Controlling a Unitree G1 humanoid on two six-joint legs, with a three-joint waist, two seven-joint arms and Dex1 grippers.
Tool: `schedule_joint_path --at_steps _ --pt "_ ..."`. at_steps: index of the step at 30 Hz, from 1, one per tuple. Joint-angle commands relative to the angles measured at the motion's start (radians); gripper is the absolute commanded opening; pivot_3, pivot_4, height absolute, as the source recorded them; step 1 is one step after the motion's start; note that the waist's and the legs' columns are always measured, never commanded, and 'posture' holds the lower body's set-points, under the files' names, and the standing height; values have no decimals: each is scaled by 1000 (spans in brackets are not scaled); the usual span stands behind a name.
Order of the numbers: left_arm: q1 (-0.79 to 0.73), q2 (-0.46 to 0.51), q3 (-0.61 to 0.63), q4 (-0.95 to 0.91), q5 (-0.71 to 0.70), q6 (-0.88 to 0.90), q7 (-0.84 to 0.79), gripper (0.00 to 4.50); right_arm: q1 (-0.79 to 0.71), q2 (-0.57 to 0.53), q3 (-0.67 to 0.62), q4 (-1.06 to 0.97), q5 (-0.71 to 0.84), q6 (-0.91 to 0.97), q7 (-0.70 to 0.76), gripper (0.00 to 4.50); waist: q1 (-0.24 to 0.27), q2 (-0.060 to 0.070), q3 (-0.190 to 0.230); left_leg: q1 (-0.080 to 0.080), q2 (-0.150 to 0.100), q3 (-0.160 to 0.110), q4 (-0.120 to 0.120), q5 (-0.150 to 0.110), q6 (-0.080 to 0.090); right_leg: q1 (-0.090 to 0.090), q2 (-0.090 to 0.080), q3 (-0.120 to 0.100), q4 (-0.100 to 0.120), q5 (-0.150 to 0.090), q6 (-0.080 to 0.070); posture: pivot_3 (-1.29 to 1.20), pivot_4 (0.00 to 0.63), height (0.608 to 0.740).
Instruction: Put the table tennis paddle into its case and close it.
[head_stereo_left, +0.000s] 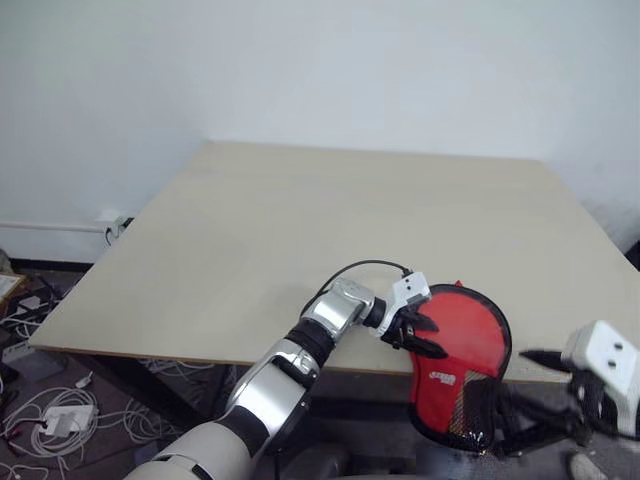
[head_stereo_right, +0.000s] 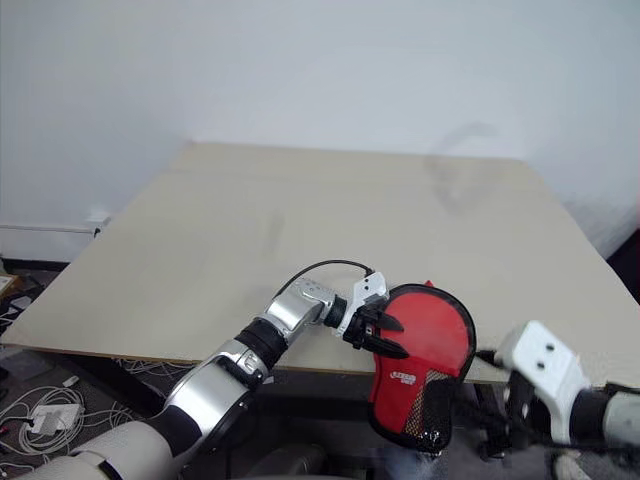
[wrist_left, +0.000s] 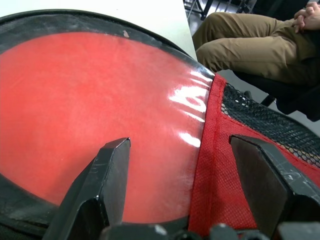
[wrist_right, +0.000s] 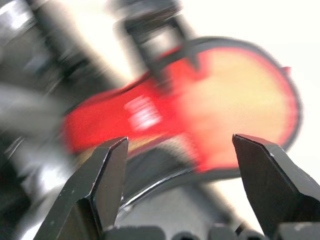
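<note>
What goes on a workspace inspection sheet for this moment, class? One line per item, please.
Surface: pale table, its top bare.
Job's things: red case hangs over the table's near edge; the paddle's red face shows inside it.
Clutter: nothing seen on the table.
Grippers: left gripper at the case's rim, jaws apart; right gripper jaws open, empty, aimed at the case.
Cables: loose leads and adapters on the floor, left.
Surroundings: white wall; seated person's legs nearby.
</note>
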Motion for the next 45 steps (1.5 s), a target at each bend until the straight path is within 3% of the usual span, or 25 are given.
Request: schedule_joint_path --at_steps 1,5,10,17,21,30,34,42,45 --pt "51 19 -30 67 49 24 31 3354 -158 66 121 77 -1 138 -189 3613 0 -1 0 2 0 3 -2 0 1 1 -4 -2 0 0 1 0 0 740" --pt "67 24 -1 26 29 -9 46 3354 -350 215 229 152 -29 236 -366 3613 1 0 -1 4 -1 6 -5 -1 2 1 -9 -6 -1 1 2 0 0 740" --pt "62 45 48 -37 -22 11 -6 3354 -498 335 288 204 -77 290 -478 3613 1 1 0 2 -2 6 -8 -1 2 -5 -8 -4 -1 7 3 0 0 740" --pt "-2 151 122 -184 -161 160 -184 3354 -585 419 243 331 -130 344 -550 3613 -3 7 3 1 -1 4 -10 -1 1 -13 -4 2 1 8 3 0 0 740" --pt "-47 212 145 -187 -172 160 -192 3354 -647 474 204 402 -135 469 -589 3613 -3 7 3 -10 -2 4 -9 4 -7 -26 0 8 2 11 1 0 0 740" --pt "-7 341 144 -376 -246 299 -270 3354 -688 621 178 417 -156 549 -598 3613 -8 12 4 -10 -2 5 -8 5 -9 -26 4 13 2 14 0 0 0 740" --pt "33 374 127 -405 -247 314 -257 3354 -675 624 199 433 -187 553 -587 2719 -14 15 4 -9 0 4 -8 6 -10 -26 7 15 2 17 -1 0 0 740" --pt "87 331 105 -449 -254 325 -194 3354 -666 639 206 425 -227 512 -567 42 -13 14 4 -8 0 3 -8 6 -9 -26 7 15 2 20 -3 0 0 740" --pt "96 326 100 -465 -264 348 -186 3354 -681 675 200 396 -237 456 -574 42 -13 15 4 -7 0 3 -8 6 -9 -26 8 15 2 21 -3 0 0 740"
